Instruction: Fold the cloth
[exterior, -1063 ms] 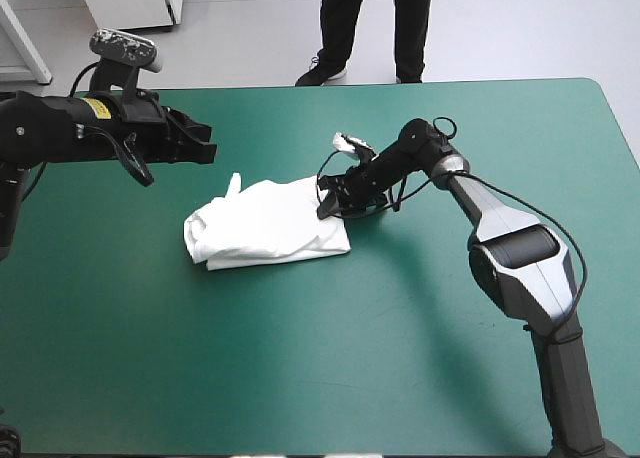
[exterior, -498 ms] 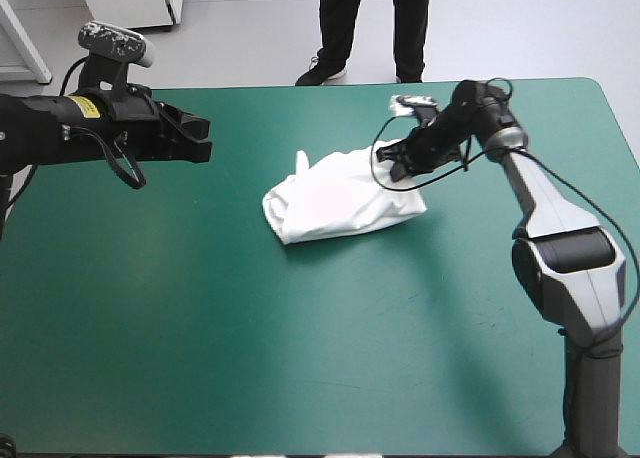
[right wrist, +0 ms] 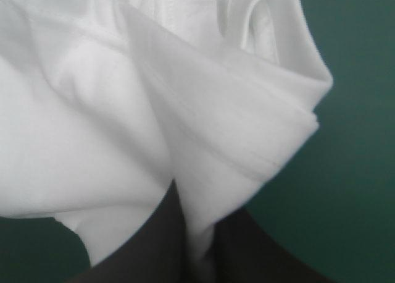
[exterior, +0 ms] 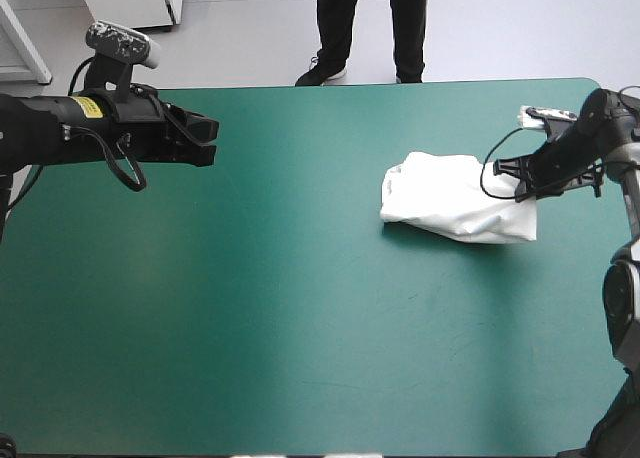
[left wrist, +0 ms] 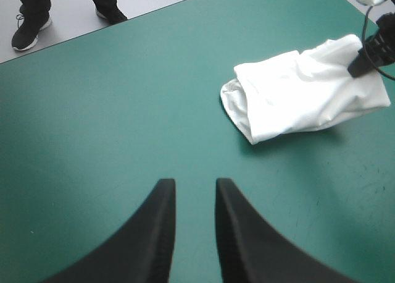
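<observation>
The white T-shirt (exterior: 450,206) hangs as a folded bundle above the teal-green cover near the table's right edge. My right gripper (exterior: 527,191) is at the bundle's right end, shut on the T-shirt. In the right wrist view a fold of the T-shirt (right wrist: 185,110) runs down between the black fingers of my right gripper (right wrist: 196,216). My left gripper (exterior: 210,143) hovers over the table's far left part, well away from the bundle. The left wrist view shows my left gripper (left wrist: 194,193) with a narrow gap between its fingers and nothing in it, the T-shirt (left wrist: 296,91) far ahead.
Bare teal-green cover (exterior: 300,308) stretches across the middle, left and front of the table. The bundle hangs close to the table's right edge (exterior: 625,128).
My right gripper has carried the T-shirt bundle from the table's middle-left across to the right side. The left arm has barely moved.
</observation>
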Controlling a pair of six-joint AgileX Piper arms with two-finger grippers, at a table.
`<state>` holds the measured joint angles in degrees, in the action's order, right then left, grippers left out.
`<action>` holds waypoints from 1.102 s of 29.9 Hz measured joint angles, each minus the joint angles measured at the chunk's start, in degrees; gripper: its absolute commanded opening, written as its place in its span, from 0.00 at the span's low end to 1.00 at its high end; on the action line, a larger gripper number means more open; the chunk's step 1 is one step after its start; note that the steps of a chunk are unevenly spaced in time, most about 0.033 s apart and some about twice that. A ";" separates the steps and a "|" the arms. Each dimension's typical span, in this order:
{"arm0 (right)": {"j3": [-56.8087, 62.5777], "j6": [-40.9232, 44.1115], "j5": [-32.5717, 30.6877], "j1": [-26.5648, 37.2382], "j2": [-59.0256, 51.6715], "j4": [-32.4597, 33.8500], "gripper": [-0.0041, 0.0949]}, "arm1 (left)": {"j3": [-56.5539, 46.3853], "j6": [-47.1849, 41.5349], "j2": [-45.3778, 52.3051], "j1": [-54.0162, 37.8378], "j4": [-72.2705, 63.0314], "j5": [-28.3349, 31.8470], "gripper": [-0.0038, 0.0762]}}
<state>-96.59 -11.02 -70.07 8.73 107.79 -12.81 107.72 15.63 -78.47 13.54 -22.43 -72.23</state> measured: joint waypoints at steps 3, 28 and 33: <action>5.22 -0.04 0.00 1.26 -3.42 2.96 0.04 | 0.00 0.07 0.00 0.00 -0.64 0.00 0.27; 15.41 -0.92 3.61 13.97 -9.55 8.69 0.18 | 0.00 2.64 0.00 0.00 -6.94 0.00 0.27; 15.41 -0.92 3.61 15.39 -8.79 8.15 0.34 | 0.00 2.68 0.00 0.00 -6.96 0.00 0.27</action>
<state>-81.17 -11.94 -66.46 24.12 98.99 -4.66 107.72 18.31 -78.47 13.54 -29.39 -72.23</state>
